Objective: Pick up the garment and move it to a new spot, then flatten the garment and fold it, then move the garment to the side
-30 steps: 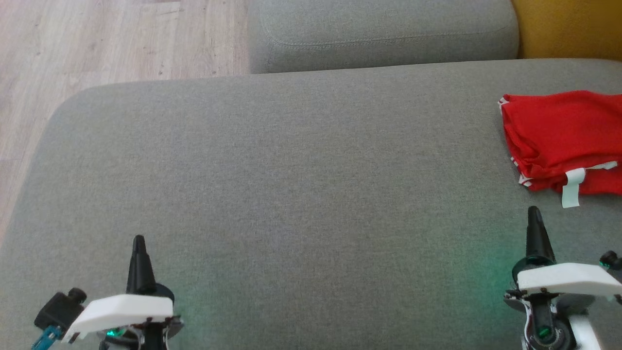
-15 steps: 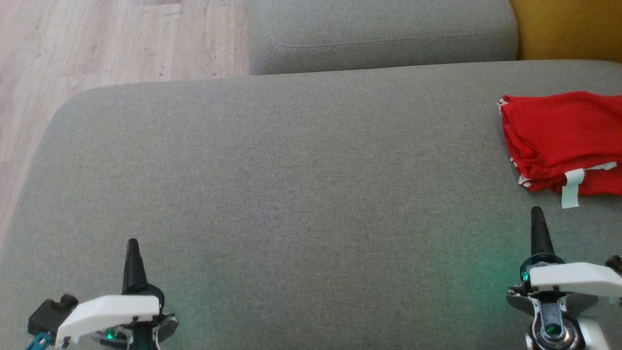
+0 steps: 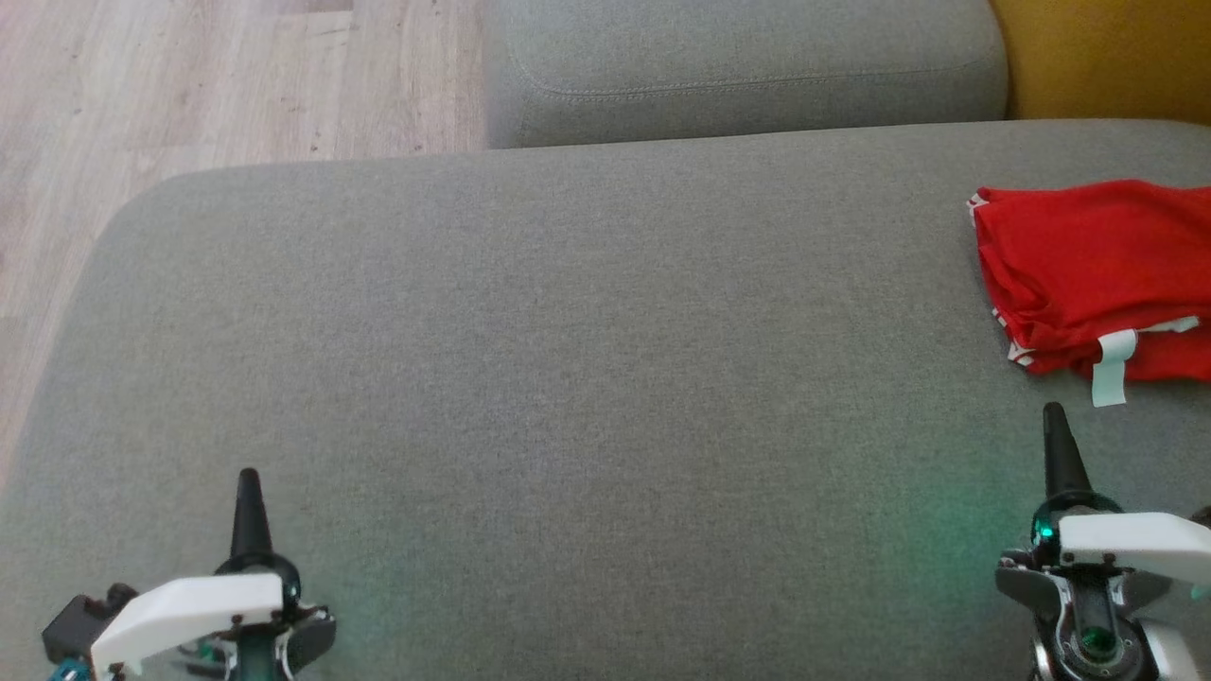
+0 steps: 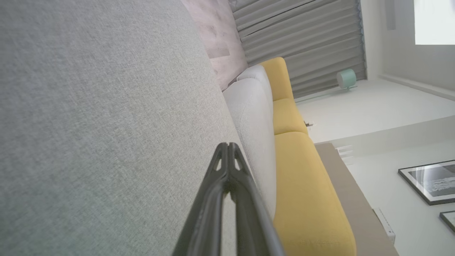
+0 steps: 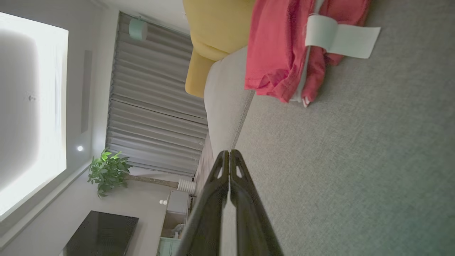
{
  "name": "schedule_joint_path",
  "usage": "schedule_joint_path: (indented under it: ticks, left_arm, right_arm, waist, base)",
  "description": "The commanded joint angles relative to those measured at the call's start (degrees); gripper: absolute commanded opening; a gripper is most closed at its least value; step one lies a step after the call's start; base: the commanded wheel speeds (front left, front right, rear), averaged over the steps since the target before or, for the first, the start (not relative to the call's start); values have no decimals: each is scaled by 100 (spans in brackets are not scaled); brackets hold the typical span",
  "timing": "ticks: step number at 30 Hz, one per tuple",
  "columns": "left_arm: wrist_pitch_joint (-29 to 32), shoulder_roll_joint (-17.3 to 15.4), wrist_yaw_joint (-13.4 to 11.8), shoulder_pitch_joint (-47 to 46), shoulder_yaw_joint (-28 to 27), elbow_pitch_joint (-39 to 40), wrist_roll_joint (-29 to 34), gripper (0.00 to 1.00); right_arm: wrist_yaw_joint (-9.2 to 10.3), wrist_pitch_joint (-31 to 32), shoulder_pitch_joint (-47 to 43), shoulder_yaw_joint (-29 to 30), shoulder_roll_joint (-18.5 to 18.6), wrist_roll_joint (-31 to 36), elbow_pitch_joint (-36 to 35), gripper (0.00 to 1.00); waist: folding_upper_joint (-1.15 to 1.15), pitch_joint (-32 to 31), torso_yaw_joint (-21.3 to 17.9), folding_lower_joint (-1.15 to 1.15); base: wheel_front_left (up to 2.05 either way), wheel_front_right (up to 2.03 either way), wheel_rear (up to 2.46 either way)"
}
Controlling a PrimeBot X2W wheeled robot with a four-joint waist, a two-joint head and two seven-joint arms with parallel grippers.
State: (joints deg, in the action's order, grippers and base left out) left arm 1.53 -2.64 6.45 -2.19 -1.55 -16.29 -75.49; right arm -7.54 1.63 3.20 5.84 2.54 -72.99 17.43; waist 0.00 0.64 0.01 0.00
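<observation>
Right end effector (image 3: 1051, 413) closed — garment (image 3: 1088, 260) tag (image 3: 1109, 367) unreadable.

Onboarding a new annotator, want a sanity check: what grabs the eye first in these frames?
The red garment, roughly folded with a white label sticking out, lies at the far right of the grey sofa seat, the one bright thing on it. The left gripper and right gripper sit at the near corners, both shut, neither touching the garment. A yellow cushion shows behind, at the upper right.
</observation>
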Motion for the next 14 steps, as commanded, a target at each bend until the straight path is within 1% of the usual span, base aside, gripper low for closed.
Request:
schedule_joint_path:
  ticks: [1,14]
  left_arm:
    - [38,-25,44,-347,-180,201,-115,0]
    - [259,-27,73,-373,-333,211,-865,0]
  right_arm:
    - [4,40,288,-74,27,-145,-234,0]
    - [5,255,293,-5,30,-1001,-285,0]
  waist:
    - [0,-1,0,0]
    - [0,-23,0,0]
  base:
    - [0,0,0]
    - [0,0,0]
